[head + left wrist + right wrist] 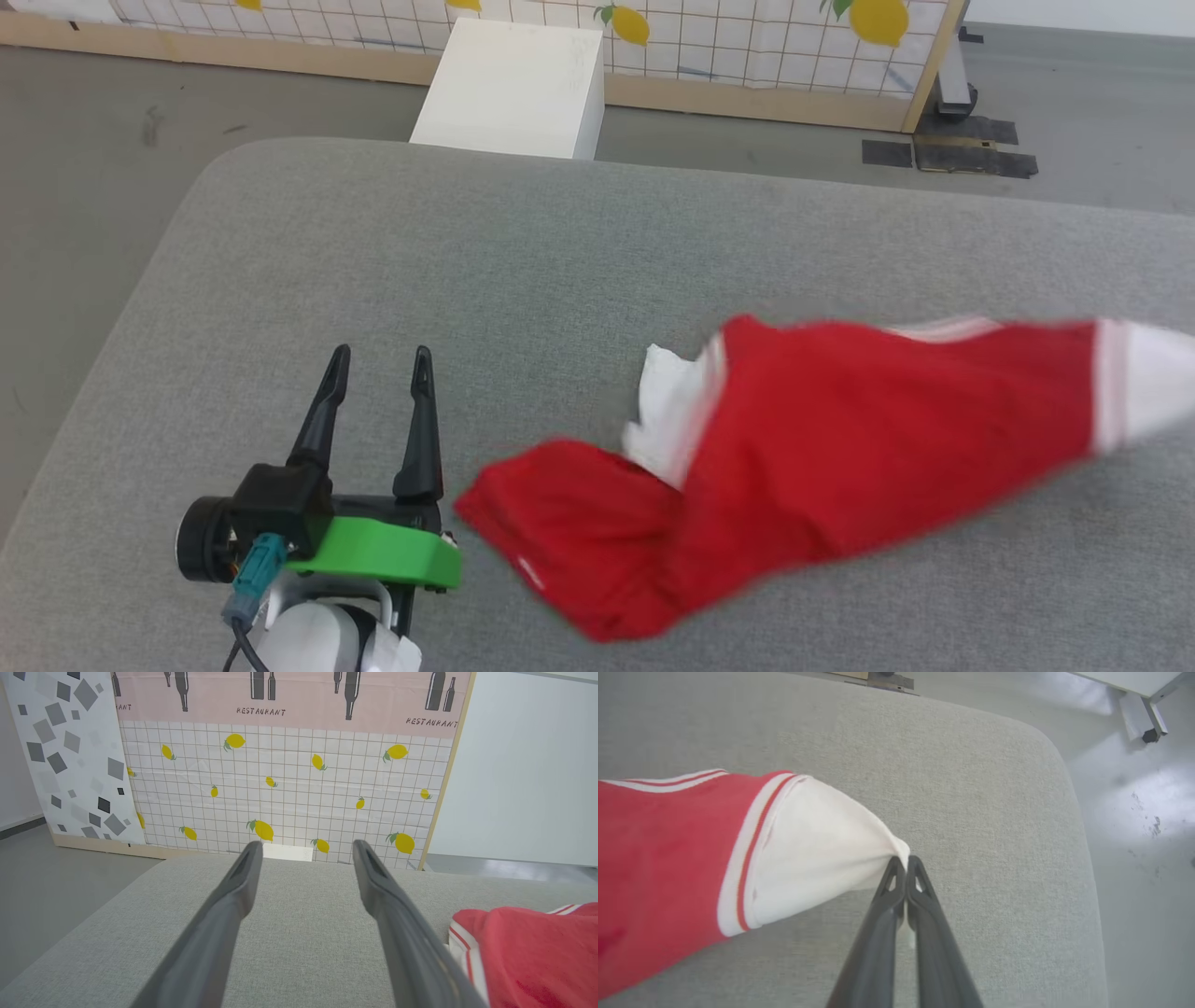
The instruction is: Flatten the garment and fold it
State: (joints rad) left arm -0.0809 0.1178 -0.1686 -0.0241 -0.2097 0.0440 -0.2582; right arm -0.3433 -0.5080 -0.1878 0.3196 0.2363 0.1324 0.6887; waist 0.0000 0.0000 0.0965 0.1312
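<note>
Blurred garment (822, 448), seemingly raised rightward; left gripper (382, 352) jaws apart.

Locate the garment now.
In the head view the garment is on the grey cushion, right of the left claw; the right claw pinches its white sleeve.

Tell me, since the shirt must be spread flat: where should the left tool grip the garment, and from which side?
Probably the loose white sleeve of the garment, at its free edge. It sticks out toward the open left tool, so come in low from the robot's left. The right tool is shut on the other sleeve, so pulling apart should spread it.
</note>
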